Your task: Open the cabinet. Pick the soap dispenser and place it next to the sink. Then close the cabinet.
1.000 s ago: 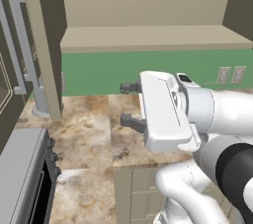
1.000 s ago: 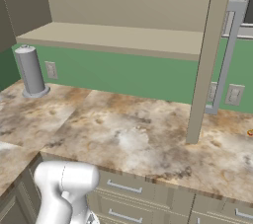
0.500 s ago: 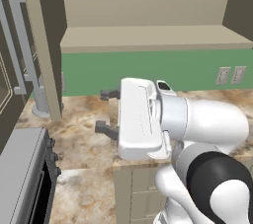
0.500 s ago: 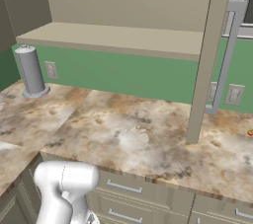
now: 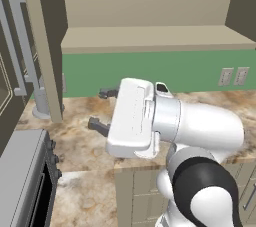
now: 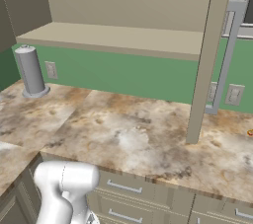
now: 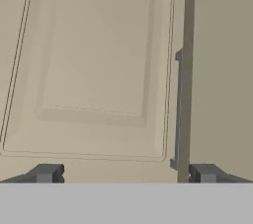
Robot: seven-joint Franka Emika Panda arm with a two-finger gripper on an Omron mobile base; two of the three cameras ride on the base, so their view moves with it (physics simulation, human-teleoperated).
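Observation:
The beige cabinet (image 5: 150, 38) stands open, its bare shelf (image 6: 113, 35) showing. Its left door (image 5: 44, 46) is swung out edge-on, with the silver bar handle (image 5: 20, 46) on its far side. The right door (image 6: 207, 55) also stands out over the counter. My gripper (image 5: 99, 108) points left toward the left door, open, with nothing between its fingers. In the hand view the gripper (image 7: 126, 174) faces a beige recessed-panel door (image 7: 94, 60), with a vertical bar handle (image 7: 183, 109) above the right fingertip (image 7: 205, 173). The soap dispenser and the sink are out of view.
A tall grey flared-base post (image 6: 29, 72) stands on the marble counter (image 6: 138, 134) at the back left, partly behind the left door edge (image 5: 42, 102). A steel appliance (image 5: 22, 171) sits at the lower left. Drawer fronts (image 6: 123, 188) run below the counter.
My arm has swung left across the counter, carrying the open gripper closer to the left door. The doors, the post and the cameras have not moved.

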